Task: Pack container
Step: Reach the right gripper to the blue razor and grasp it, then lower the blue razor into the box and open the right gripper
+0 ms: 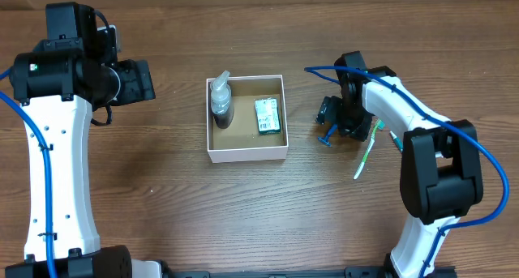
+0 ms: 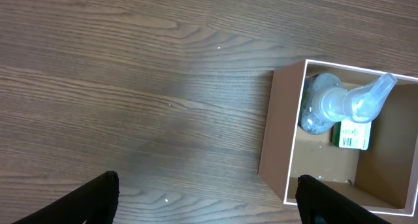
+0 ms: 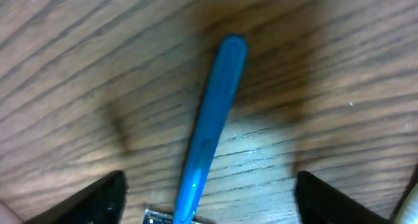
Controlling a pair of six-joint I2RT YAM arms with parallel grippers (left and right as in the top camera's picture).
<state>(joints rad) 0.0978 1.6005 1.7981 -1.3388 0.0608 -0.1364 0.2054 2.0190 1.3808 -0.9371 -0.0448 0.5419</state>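
Note:
The container (image 1: 247, 154), a white-walled box with a brown inside, stands mid-table. A clear pump bottle (image 1: 220, 101) and a green-and-white packet (image 1: 267, 116) lie inside it. A blue razor (image 1: 325, 138) lies on the table right of the box. My right gripper (image 1: 330, 116) is open and low over the razor. In the right wrist view the razor's blue handle (image 3: 212, 119) runs between the open fingers (image 3: 209, 208), untouched. My left gripper (image 1: 144, 81) is open and empty left of the box. The left wrist view shows its fingers (image 2: 209, 204), the container (image 2: 277, 152) and the bottle (image 2: 336, 103).
A green-and-white toothbrush (image 1: 366, 151) lies on the wooden table just right of the razor, beside the right arm. Blue cables run along both arms.

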